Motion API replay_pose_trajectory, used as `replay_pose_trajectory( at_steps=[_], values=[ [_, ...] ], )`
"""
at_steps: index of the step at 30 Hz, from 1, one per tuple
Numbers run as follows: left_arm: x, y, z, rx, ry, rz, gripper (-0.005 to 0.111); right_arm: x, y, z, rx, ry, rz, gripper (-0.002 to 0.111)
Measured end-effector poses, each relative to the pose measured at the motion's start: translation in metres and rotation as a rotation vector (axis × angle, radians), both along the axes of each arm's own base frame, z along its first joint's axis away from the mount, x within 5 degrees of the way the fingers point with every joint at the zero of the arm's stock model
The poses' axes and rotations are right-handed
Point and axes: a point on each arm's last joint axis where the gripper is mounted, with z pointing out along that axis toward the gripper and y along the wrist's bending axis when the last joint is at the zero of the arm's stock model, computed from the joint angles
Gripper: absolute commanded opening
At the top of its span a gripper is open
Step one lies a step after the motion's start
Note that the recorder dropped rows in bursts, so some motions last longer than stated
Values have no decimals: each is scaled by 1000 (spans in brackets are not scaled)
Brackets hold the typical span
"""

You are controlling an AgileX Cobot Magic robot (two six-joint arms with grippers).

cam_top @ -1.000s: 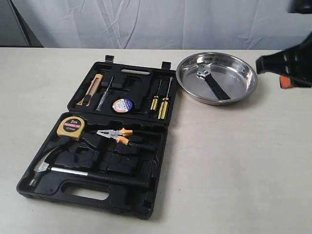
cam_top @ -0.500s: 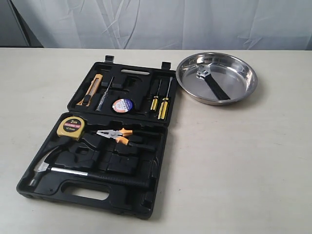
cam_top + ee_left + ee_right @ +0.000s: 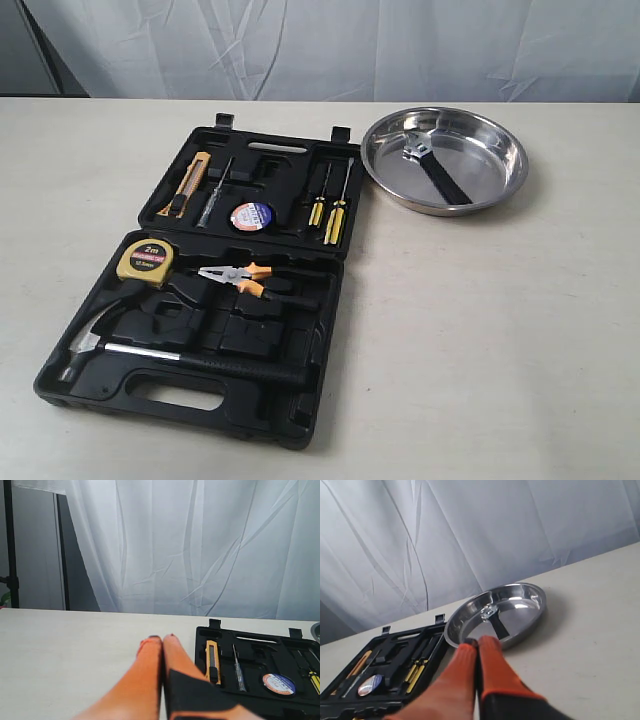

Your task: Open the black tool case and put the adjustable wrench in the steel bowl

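The adjustable wrench (image 3: 432, 165) lies flat in the steel bowl (image 3: 487, 148) near the worktop's far edge, beside the black tool case (image 3: 328, 300), which lies open toward the near left corner. The left gripper (image 3: 162, 639) and the right gripper (image 3: 478, 642) each have their orange fingers pressed together on nothing. Neither shows in the exterior view, and both wrist views cut off the case's near half.

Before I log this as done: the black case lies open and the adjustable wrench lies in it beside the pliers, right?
No. The black tool case is open, but the adjustable wrench lies in the steel bowl, not beside the pliers, as the exterior view shows.
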Motion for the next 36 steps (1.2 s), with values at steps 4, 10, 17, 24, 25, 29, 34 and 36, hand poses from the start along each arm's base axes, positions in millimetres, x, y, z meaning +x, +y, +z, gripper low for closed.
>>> replay_pose_trajectory(
  at_steps=[4,10,17,24,25,29,34,36],
  values=[
    [0,0,0,0,0,0,0,0,1,-5,1,40,15,0],
    [0,0,0,0,0,0,0,-1,2,-7,14,57,23,0],
    [0,0,0,0,0,0,0,-1,2,-7,12,56,24,0],
    [0,0,0,0,0,0,0,-1,2,-7,12,58,24,0],
    [0,0,0,0,0,0,0,-1,2,-7,12,58,24,0],
    [0,0,0,0,0,0,0,-1,2,-7,12,58,24,0],
    [0,0,0,0,0,0,0,-1,2,-7,12,58,24,0],
    [0,0,0,0,0,0,0,-1,2,-7,12,58,24,0]
  ],
)
